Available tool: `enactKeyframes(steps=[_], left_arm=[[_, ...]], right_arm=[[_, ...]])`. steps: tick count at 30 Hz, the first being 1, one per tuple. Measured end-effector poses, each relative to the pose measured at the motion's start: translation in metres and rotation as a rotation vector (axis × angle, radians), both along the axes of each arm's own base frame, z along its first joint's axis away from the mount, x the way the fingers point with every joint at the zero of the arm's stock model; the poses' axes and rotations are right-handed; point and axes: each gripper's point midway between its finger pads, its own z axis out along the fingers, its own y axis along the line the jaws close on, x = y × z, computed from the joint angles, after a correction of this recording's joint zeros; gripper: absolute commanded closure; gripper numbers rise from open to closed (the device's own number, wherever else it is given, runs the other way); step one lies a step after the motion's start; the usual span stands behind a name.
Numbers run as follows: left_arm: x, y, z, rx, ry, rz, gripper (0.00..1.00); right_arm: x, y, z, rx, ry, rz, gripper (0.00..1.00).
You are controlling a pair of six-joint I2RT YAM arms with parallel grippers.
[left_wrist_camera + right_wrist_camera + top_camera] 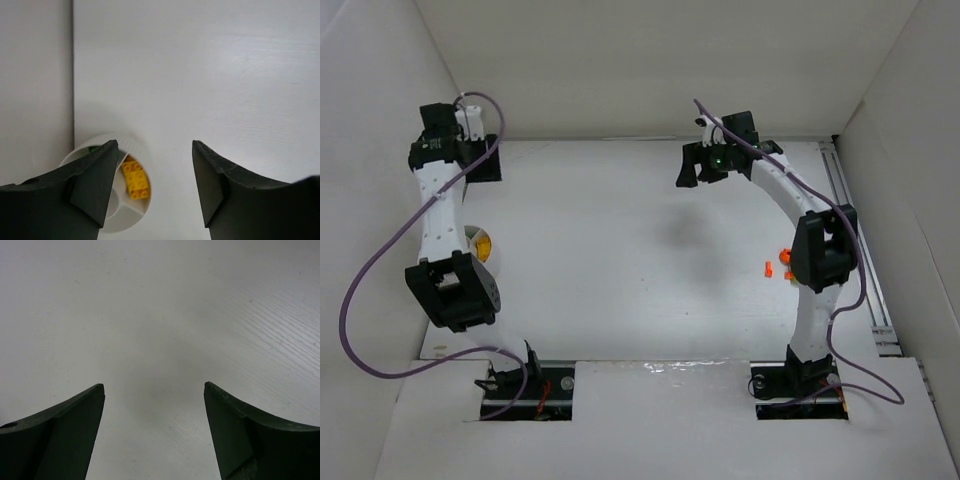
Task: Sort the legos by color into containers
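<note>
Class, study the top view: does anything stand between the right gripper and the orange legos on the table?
Nothing visible does. Only bare table lies between the open right gripper and the orange legos, which sit close beside that arm's own elbow.

The left arm [436,215] and the right arm [780,185] are built from white links joined by bulky black joint housings. A purple cable [365,270] is looped beside the left arm, and a second purple cable [865,300] is run along the right one. A small green light [718,160] is seen on the right wrist. Black bases [525,385] are sunk into the near edge of the table. The left hand [154,145] and the right hand [153,385] are each made of two dark, matte, wedge-shaped fingers [65,440] tapered to blunt tips.
</note>
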Motion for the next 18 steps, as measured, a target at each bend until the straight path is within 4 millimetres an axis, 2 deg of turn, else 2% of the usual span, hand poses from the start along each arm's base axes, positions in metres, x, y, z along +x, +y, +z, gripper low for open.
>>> enactKeyframes(steps=[3, 4, 6, 8, 9, 11, 13, 15, 18], left_arm=[[0.013, -0.042, 0.027, -0.02, -0.111, -0.09, 0.42], [0.012, -0.049, 0.031, -0.036, -0.137, -0.098, 0.41], [0.004, -0.05, 0.033, -0.061, -0.163, -0.075, 0.4], [-0.006, -0.041, 0.031, -0.077, -0.185, -0.03, 0.35], [-0.01, -0.037, 0.031, -0.083, -0.197, -0.007, 0.24], [-0.016, -0.032, 0.034, -0.092, -0.227, 0.032, 0.14], [-0.019, -0.033, 0.044, -0.095, -0.265, 0.049, 0.02], [-0.023, -0.035, 0.06, -0.091, -0.32, 0.065, 0.0], [-0.039, -0.036, 0.086, -0.067, -0.401, 0.088, 0.0]], right_arm=[[-0.002, -0.015, 0.0, -0.005, 0.013, -0.022, 0.2], [-0.004, -0.019, 0.002, -0.007, 0.016, -0.019, 0.26], [-0.01, -0.023, 0.007, -0.002, 0.025, 0.003, 0.31], [-0.017, -0.017, 0.017, 0.019, 0.036, 0.042, 0.38], [-0.019, -0.01, 0.024, 0.028, 0.033, 0.066, 0.4], [-0.023, 0.011, 0.042, 0.045, 0.004, 0.12, 0.4], [-0.026, 0.043, 0.062, 0.063, -0.054, 0.187, 0.34], [-0.038, 0.08, 0.075, 0.083, -0.095, 0.263, 0.26], [-0.067, 0.132, 0.08, 0.118, -0.116, 0.365, 0.2]])
